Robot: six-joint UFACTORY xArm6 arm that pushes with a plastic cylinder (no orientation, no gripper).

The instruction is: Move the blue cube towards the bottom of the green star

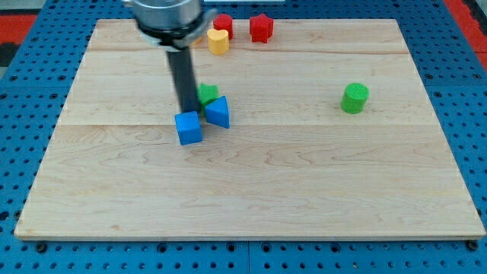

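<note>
Left of centre on the worktop (pixel 114 198), my tip (pixel 188 112) rests against the top edge of the blue cube (pixel 189 128); I carry no claw, so nothing is grasped. Just right, a blue wedge-like block (pixel 218 112) touches the green star (pixel 207 93), which the rod partly hides. The cube lies just below-left of the star: nearly placed, a short push rightward remains. Upper centre: yellow block (pixel 218 41), two red blocks (pixel 261 28). Far right: green cylinder (pixel 354 98).
</note>
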